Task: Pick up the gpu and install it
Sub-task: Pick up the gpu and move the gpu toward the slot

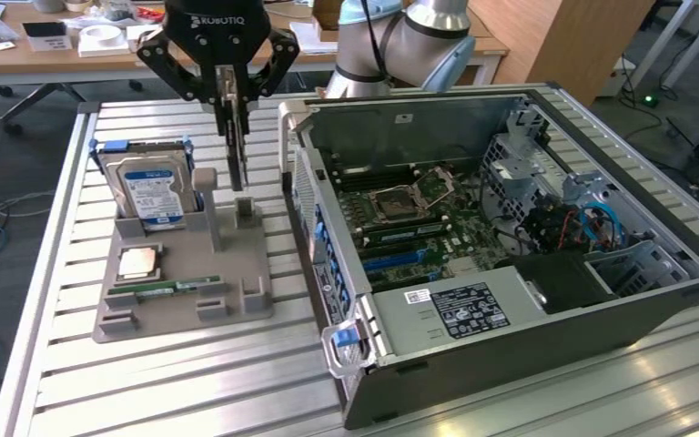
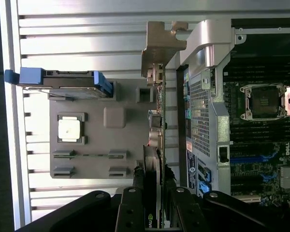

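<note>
The gpu hangs edge-on and upright, a thin dark card with green board, and my gripper is shut on its upper part. Its lower end sits just above the grey holder's upright post, between the hard drive and the open computer case. In the wrist view the gpu runs as a narrow strip from my gripper to its silver bracket, close beside the case's rear panel. The motherboard lies exposed inside the case, with blue slots.
A grey holder tray carries a silver hard drive with a blue label, a CPU and a green RAM stick. The slatted metal table ends at the exterior view's left. Desks stand behind.
</note>
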### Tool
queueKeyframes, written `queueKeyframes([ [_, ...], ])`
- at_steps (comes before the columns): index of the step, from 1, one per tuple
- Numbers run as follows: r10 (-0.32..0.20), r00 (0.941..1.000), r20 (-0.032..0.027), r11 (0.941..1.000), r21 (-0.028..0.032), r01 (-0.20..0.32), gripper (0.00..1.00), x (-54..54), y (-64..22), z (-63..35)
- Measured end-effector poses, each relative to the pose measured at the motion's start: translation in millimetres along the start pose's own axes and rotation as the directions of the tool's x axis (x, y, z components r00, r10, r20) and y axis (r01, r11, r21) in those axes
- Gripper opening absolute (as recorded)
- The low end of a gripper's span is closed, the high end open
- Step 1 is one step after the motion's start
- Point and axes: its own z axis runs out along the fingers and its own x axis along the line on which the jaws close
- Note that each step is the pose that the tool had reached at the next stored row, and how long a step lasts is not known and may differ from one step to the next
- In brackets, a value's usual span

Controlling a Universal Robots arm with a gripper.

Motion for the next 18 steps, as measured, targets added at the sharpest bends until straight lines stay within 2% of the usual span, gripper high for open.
queueKeyframes([
  [7,0.0,1.0,-0.0001,1.0,0.0,0.0,0.26,-4.3,0.3,-0.3],
  [18,0.0,1.0,-0.0001,1.0,-0.0005,0.0,0.26,-26.8,1.6,0.2],
])
